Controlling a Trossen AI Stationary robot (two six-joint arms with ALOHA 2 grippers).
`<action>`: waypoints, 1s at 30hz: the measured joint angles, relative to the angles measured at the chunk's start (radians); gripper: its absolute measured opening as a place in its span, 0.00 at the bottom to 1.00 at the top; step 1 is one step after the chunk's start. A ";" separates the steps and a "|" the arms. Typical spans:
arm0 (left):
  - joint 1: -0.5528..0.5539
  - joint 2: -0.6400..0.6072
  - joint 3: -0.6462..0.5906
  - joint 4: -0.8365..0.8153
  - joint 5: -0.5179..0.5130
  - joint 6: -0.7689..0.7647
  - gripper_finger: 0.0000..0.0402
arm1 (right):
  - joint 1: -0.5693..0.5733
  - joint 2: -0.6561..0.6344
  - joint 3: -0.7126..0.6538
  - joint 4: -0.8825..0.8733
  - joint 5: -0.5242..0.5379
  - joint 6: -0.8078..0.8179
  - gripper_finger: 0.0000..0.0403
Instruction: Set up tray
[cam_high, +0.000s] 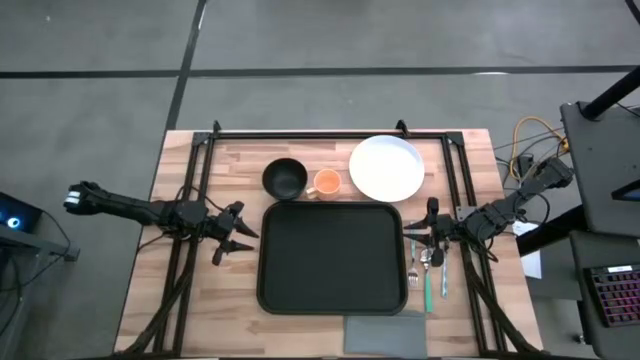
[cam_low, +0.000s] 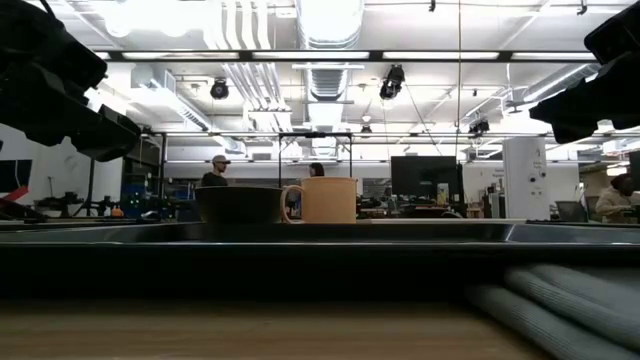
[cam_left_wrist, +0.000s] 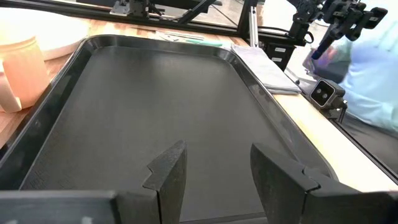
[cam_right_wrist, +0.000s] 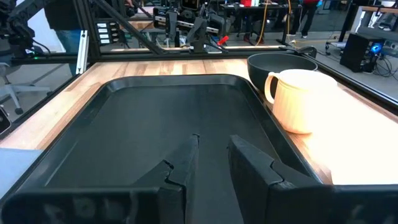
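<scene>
The large black tray (cam_high: 330, 257) lies flat at the middle of the wooden table, with nothing on it. Beyond its far edge stand a black bowl (cam_high: 285, 178), a tan cup (cam_high: 327, 182) and a white plate (cam_high: 386, 167). My left gripper (cam_high: 243, 241) hovers just off the tray's left edge, pointing across it, open (cam_left_wrist: 217, 149) with nothing between its fingers. My right gripper (cam_high: 410, 236) hovers off the tray's right edge, facing the tray, its fingers (cam_right_wrist: 213, 140) a narrow gap apart and holding nothing.
A fork, a spoon and a green-handled piece of cutlery (cam_high: 428, 268) lie on the wood right of the tray, under the right arm. A folded grey napkin (cam_high: 385, 333) sits at the near edge. Black frame rails (cam_high: 330, 133) run along the table's far side and both sides.
</scene>
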 joint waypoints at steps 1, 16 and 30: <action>0.000 0.000 0.000 0.000 0.000 0.000 0.39 | 0.000 0.000 0.000 0.000 0.000 0.000 0.18; 0.001 -0.001 0.001 -0.006 -0.005 0.055 0.39 | 0.000 0.000 0.000 0.000 0.000 0.000 0.20; 0.000 -0.001 0.001 -0.006 -0.005 0.106 0.39 | 0.000 0.000 -0.001 0.056 0.000 0.142 0.17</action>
